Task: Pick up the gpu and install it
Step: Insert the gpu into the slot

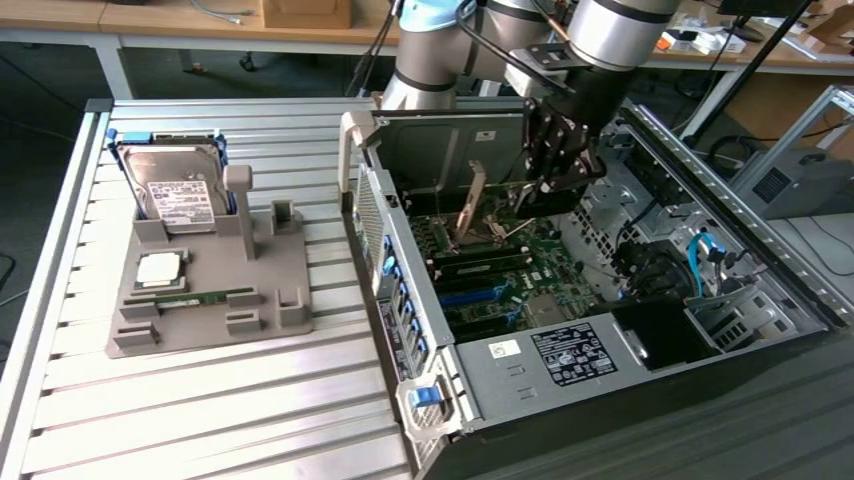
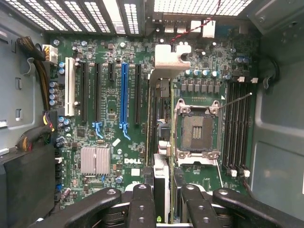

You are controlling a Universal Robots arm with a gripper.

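Note:
The gpu (image 1: 471, 203) hangs inside the open computer case (image 1: 396, 250), above the green motherboard (image 1: 510, 280), with its tan metal bracket slanting down. My gripper (image 1: 550, 188) is shut on it from above. In the wrist view the gpu (image 2: 160, 111) runs edge-on as a narrow dark strip between my fingers (image 2: 142, 202), ending in its silver bracket (image 2: 172, 54) toward the case's rear grille. It hovers between the black expansion slots and the CPU socket (image 2: 195, 128), beside the blue slot (image 2: 124, 95). I cannot tell whether it touches a slot.
A grey holder (image 1: 200, 310) on the slatted table at the exterior view's left carries a silver hard drive (image 1: 180, 195), a small chip (image 1: 160, 267) and a green RAM stick (image 1: 200, 297). Cable bundles (image 2: 33, 137) and drive bays line the case walls.

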